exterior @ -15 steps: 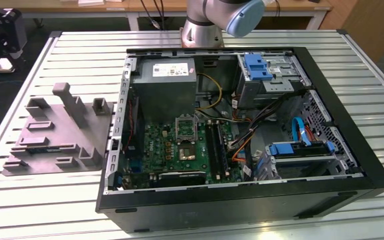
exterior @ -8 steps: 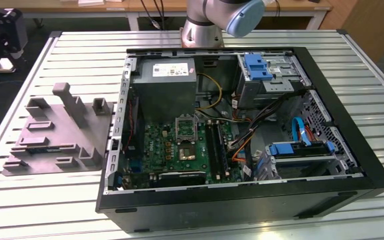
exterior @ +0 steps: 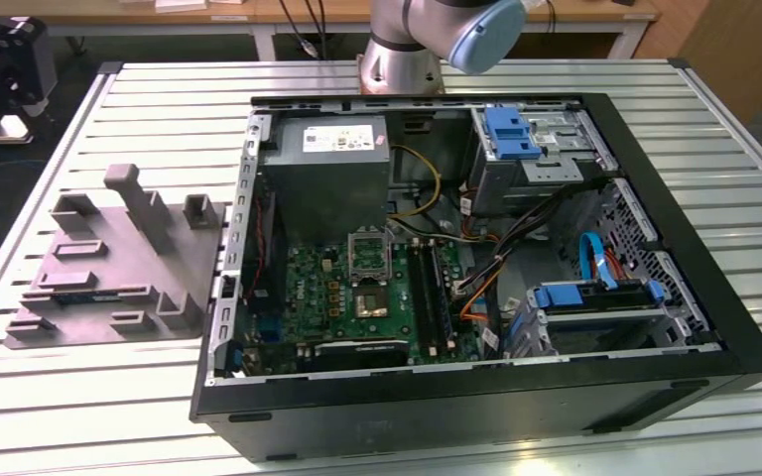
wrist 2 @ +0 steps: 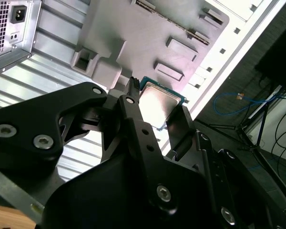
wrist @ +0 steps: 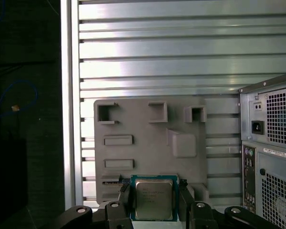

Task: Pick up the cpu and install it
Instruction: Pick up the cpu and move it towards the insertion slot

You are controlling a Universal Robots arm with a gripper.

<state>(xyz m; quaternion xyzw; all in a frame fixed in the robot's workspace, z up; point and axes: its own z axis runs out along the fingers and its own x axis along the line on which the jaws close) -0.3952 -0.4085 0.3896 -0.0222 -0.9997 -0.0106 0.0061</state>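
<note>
In the first wrist view, the small flat square cpu [wrist: 154,199] with a silvery-grey metal top and thin teal-green rim is clamped between the two black fingers [wrist: 125,198] of the black gripper [wrist: 154,202], one finger pressed against each opposite edge. Beyond the fingertips, well apart from the chip, a grey moulded fixture plate with raised pockets [wrist: 148,138] is laid on the silver slatted aluminium table [wrist: 181,47]. Off to one side of the fingers, the perforated rear of the grey metal computer case [wrist: 271,143] is seen beside the plate. In the exterior view, the case is laid open, its green motherboard [exterior: 341,297] exposed
</note>
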